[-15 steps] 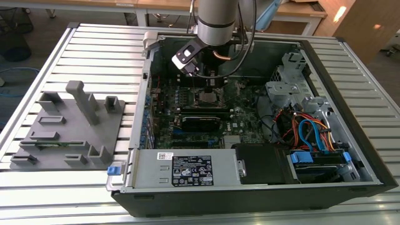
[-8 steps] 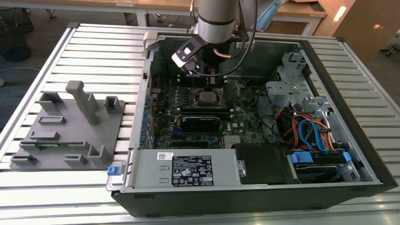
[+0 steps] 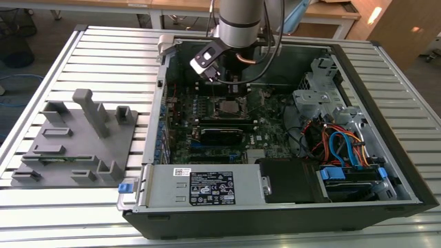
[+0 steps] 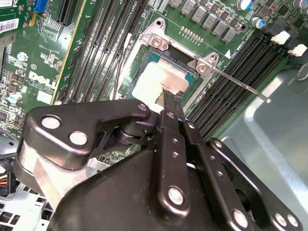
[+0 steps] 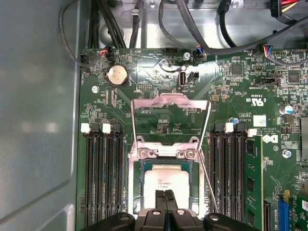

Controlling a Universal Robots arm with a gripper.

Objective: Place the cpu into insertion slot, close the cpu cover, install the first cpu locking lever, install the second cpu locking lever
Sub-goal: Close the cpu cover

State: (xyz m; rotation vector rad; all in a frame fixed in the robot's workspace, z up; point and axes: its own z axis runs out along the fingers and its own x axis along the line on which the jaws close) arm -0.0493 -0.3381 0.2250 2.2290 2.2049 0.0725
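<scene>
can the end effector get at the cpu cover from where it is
Probably yes. The cpu cover stands raised open at one edge of the insertion slot with nothing over it, and the end effector hangs just over the cpu beside it.

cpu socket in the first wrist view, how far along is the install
Done: the cpu lies flat in the insertion slot.
In hand: the gripper, fingers together, is down at the chip's near edge, gripping nothing.
Left: the cpu cover stands swung open, and one locking lever sticks out unlatched. I cannot make out the second lever clearly.
</scene>
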